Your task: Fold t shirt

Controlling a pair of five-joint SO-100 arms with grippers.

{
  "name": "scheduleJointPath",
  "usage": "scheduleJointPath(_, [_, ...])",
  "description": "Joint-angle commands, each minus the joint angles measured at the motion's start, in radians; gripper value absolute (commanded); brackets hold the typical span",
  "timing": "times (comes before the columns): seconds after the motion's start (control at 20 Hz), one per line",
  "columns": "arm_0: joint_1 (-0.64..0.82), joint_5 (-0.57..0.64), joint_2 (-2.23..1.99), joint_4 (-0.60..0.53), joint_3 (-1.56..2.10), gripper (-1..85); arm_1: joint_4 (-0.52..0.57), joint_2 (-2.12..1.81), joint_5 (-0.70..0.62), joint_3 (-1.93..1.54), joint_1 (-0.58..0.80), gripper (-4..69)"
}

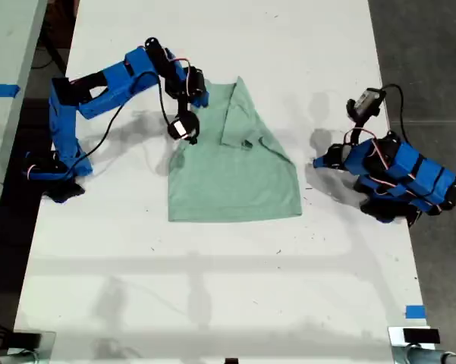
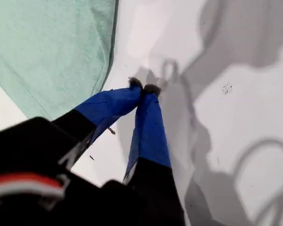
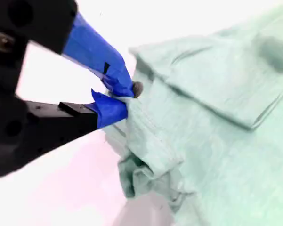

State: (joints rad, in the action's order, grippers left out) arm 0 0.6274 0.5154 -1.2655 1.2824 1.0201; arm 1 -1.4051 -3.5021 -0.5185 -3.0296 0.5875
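The t shirt [image 1: 235,171] lies on the white desk [image 1: 212,288], nearer the far edge than the near one in the exterior view and roughly midway between the two arms. It is partly folded, by my reading. One side has been turned in over the body, leaving a long diagonal fold line running from the top down toward the exterior view's right, and the lower hem sits flat and fairly square.

My second gripper [image 3: 125,99] is at the shirt's edge on the exterior view's left, near the sleeve. Its jaws are drawn narrow, with what looks like a pinch of the mint cloth between the tips, though glare in the second wrist view makes that hard to confirm. Bunched, wrinkled fabric hangs just below the tips there.

My first gripper [image 2: 143,89] rests over bare desk near the edge at the exterior view's right, jaws closed tip to tip on nothing, the shirt's edge well apart from it.

I judge the job about halfway. The side by my second gripper remains to be laid over, then the final fold of the length and some smoothing.
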Motion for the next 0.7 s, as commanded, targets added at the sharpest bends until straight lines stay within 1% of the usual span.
scheduleJointPath(0.0, [-0.103, 0.009, -0.034, -0.101, -0.051, 24.1, -0.005, -0.008, 0.0, -0.029, -0.011, 1.1])
scheduleJointPath(0.1, [-0.112, 0.006, -0.049, -0.106, -0.051, 25.2, -0.005, -0.008, 0.0, -0.029, -0.011, 1.1])
scheduleJointPath(0.2, [-0.067, -0.011, -0.189, -0.054, -0.021, 21.9, -0.005, -0.008, 0.0, -0.029, -0.012, 1.1])
scheduleJointPath(0.25, [-0.021, -0.018, -0.301, -0.008, -0.003, 18.1, -0.005, -0.008, 0.0, -0.029, -0.012, 1.1])
scheduleJointPath(0.3, [0.031, -0.034, -0.442, 0.031, 0.025, 12.0, -0.005, -0.008, 0.0, -0.029, -0.012, 1.1])
scheduleJointPath(0.4, [0.106, -0.041, -0.747, 0.048, 0.11, 0.1, -0.005, -0.008, 0.0, -0.029, -0.012, 1.1])
scheduleJointPath(0.45, [0.118, -0.057, -0.884, 0.06, 0.163, -0.2, -0.005, -0.008, 0.0, -0.029, -0.012, 1.1])
scheduleJointPath(0.5, [0.112, -0.091, -1.031, 0.055, 0.267, -0.2, -0.005, -0.008, 0.0, -0.029, -0.011, 1.1])
scheduleJointPath(0.65, [0.017, -0.195, -1.457, -0.1, 0.759, -0.2, -0.005, -0.008, -0.003, -0.029, -0.006, 1.1])
